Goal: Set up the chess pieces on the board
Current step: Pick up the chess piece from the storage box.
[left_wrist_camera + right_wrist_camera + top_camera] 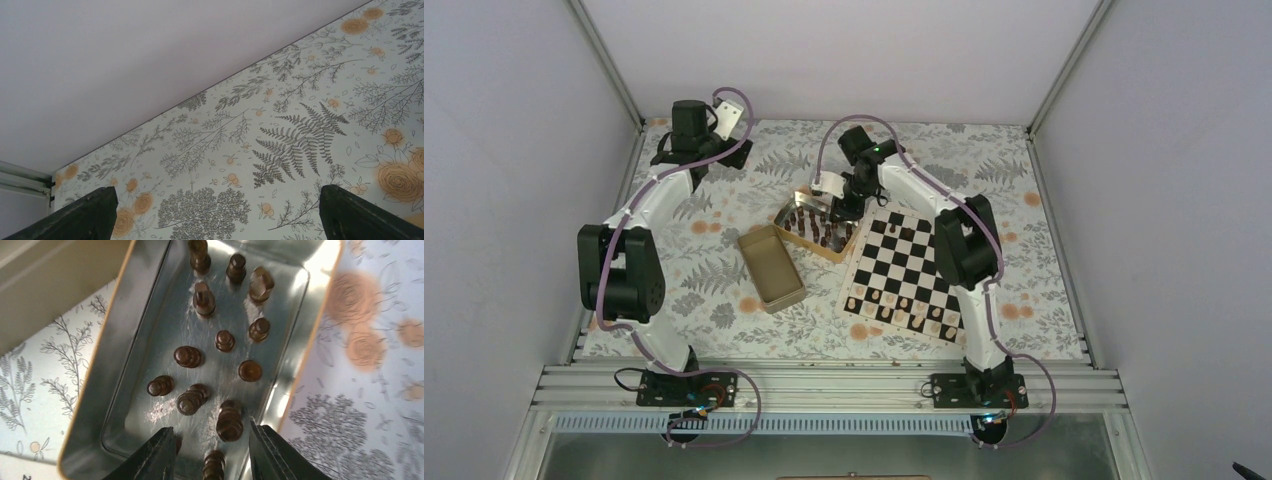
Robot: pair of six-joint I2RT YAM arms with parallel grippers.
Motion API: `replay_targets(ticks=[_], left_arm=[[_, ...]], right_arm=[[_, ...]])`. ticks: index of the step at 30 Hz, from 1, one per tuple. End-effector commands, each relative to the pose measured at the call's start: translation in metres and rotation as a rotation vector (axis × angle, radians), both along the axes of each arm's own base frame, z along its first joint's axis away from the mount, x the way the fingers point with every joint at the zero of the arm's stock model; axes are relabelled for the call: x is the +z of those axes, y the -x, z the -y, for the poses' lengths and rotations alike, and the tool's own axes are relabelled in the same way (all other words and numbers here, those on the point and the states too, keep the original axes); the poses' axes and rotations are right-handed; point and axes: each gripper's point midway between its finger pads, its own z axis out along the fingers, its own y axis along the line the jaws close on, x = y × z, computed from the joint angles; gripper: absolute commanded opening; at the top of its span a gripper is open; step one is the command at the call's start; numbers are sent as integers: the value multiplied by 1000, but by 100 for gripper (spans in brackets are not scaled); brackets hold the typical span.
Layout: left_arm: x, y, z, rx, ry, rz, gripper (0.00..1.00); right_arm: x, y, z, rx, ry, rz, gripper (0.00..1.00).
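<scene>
Overhead, we see a floral table (714, 300) walled in white on three sides. Our left gripper (216, 189) hangs wide open near the far-left corner; our right gripper (210, 430), jaws apart, straddles a piece (230, 422) in the tin (117, 340) beside the board (904, 275).

No legible text, label or number anywhere.

From above, the right gripper (841, 213) covered part of the tin (809, 244), and the chess pieces (809, 226) in it were too small to tell by kind; the right arm (964, 250) hid the right side of the board (899, 270); at the right wrist, one dark piece (214, 465) ran off the bottom edge; another piece (178, 444) sat half behind a finger (155, 455).
</scene>
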Motion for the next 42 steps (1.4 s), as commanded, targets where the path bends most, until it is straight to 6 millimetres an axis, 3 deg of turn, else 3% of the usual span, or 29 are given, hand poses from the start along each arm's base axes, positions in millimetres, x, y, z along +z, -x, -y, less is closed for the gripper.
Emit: replay_targets(ticks=[1, 13, 37, 42], left_arm=[[16, 5, 0, 1, -9, 42, 100], [15, 7, -3, 11, -12, 46, 100], [11, 8, -1, -1, -16, 41, 100], [11, 8, -1, -3, -17, 41, 100]], right_arm=[[-17, 0, -7, 4, 30, -21, 40], [-27, -10, -10, -8, 55, 0, 40], [-47, -7, -9, 7, 102, -12, 33], [-48, -7, -9, 3, 109, -10, 27]])
